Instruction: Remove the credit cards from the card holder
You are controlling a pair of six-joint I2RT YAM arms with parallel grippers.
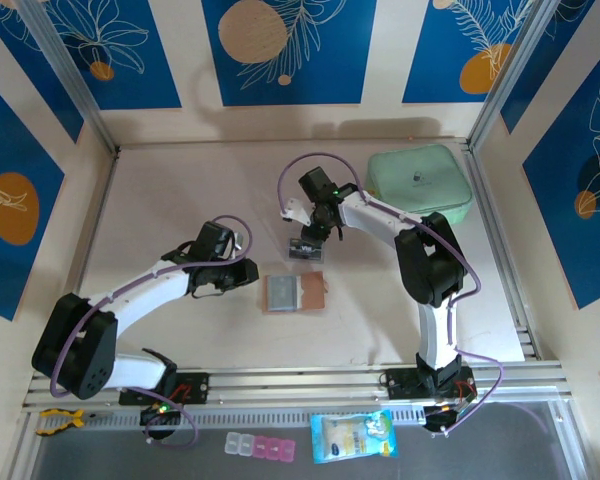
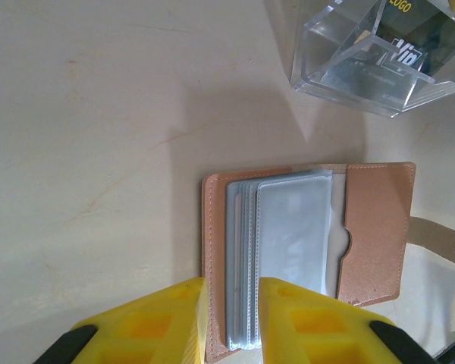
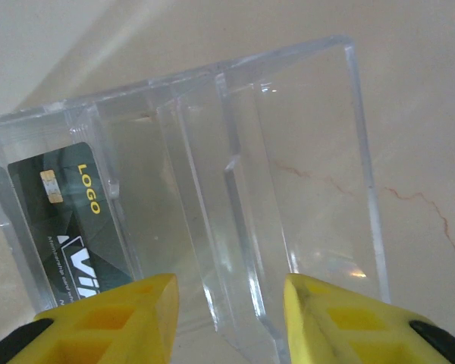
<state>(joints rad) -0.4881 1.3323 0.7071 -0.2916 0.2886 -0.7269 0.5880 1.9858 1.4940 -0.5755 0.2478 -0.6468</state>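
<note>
The left pincer (image 2: pixel 233 292) is open, yellow fingers spread at the bottom of its wrist view. The near edge of the card holder (image 2: pixel 371 227) sits right in the gap, tan cover and stack of clear sleeves both. Nothing's pinched as far as I can tell. My guess is it's placed there to steady the holder so it doesn't slide when a card gets tugged out.

The holder lies flat and open on the tabletop (image 1: pixel 180 190), around the middle of the overhead view, with its flap and snap tab folded out toward the right of the wrist frame. The sleeves look pale and see-through from here, and I can't tell if any card is in them.

The right pincer (image 3: pixel 229 280) is open too, fingers either side of a clear plastic stand (image 3: pixel 288 152) with a few slots. One dark credit card (image 3: pixel 68 220) with yellow "LOGO" print stands in the slot at the lower left of that frame, so the stand looks like the drop-off spot. The wide pincer over it reads to me as a let-go or a lining-up, can't say which. In the overhead view the stand is just above the holder, close but not touching.

The mint-green case (image 1: pixel 420 185) is at the upper right, well apart, so not in play.
</note>
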